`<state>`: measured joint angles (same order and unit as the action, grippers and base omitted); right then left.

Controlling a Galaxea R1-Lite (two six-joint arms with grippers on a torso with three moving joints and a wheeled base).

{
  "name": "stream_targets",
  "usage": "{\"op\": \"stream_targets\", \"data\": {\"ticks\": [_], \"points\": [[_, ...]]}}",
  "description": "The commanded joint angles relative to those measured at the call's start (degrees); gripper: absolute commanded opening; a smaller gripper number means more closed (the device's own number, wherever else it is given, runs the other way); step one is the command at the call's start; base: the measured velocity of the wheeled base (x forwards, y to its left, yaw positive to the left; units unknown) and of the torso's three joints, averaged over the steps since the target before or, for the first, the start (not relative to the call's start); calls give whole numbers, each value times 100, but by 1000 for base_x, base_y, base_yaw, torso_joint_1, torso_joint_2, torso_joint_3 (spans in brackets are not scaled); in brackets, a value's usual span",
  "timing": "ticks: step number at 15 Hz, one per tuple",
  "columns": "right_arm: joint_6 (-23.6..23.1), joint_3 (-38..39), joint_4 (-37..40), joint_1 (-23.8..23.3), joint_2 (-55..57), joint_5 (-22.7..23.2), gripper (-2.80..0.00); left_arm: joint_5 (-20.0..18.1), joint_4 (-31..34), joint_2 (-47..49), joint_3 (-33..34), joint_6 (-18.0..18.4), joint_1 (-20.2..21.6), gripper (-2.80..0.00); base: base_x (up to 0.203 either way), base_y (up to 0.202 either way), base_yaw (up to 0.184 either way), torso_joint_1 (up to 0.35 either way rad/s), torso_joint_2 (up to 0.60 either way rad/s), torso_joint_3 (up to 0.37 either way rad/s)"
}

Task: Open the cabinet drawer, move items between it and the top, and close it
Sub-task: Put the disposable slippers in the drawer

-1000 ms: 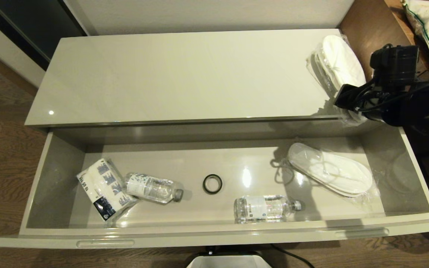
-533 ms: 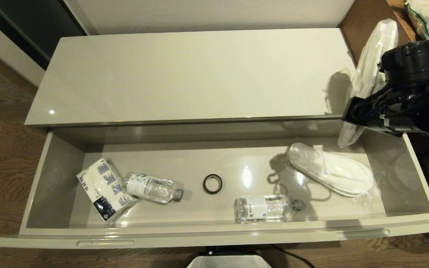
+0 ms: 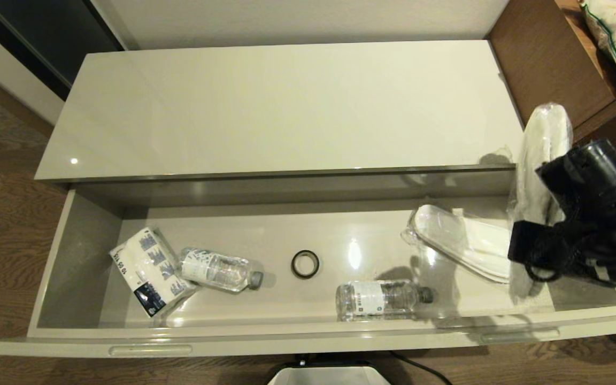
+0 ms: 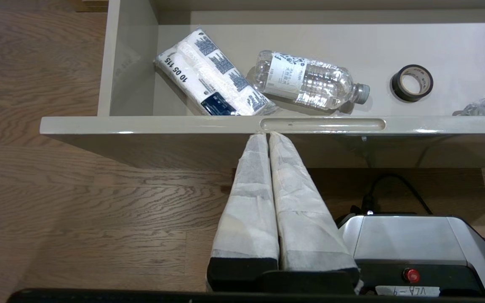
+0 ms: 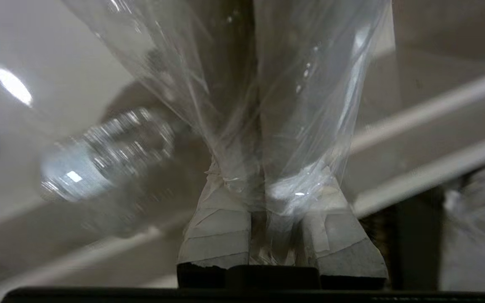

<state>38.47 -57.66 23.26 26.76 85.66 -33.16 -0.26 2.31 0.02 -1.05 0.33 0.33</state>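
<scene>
Right gripper: we see it over the right end of the open drawer, its fingers pinching the clear plastic bag of one pair of slippers.
Held pair of slippers: we see it hanging on edge in its bag, clear of the top, above the drawer's right end and beside the right arm.
Second pair of slippers: it lies flat in its own bag on the drawer floor at the right end, partly behind the gripper from the head view.
Cabinet drawer: pulled fully out, its front panel nearest us with two oblong slots in the rim.
Top: the glossy cream panel behind the drawer.
Other drawer contents: a tissue pack at the left touching one water bottle, a tape ring near the middle, and another bottle near the front wall.
Left gripper: parked low in front of the drawer's front panel, below its left slot; we see its fingers pressed together on nothing.
Brown tabletop: just right of the cabinet.
</scene>
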Motion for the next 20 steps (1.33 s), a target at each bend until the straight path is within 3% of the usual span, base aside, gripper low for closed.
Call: {"op": "stream_targets", "data": {"ticks": [1,9,13,20], "points": [[104,562,-210,330,-155,-190,-280,0,6,-2,-1,2,2,-280,0,0,0,0,0,0],[-120,-81,-1521,349,1276,-236,-280,0,6,-2,-1,2,2,-280,0,0,0,0,0,0],[-170,-311,-2268,595,2604,-233,-280,0,6,-2,-1,2,2,-280,0,0,0,0,0,0],[-388,128,-3481,696,3616,-182,-280,0,0,-2,-1,2,2,-280,0,0,0,0,0,0]]}}
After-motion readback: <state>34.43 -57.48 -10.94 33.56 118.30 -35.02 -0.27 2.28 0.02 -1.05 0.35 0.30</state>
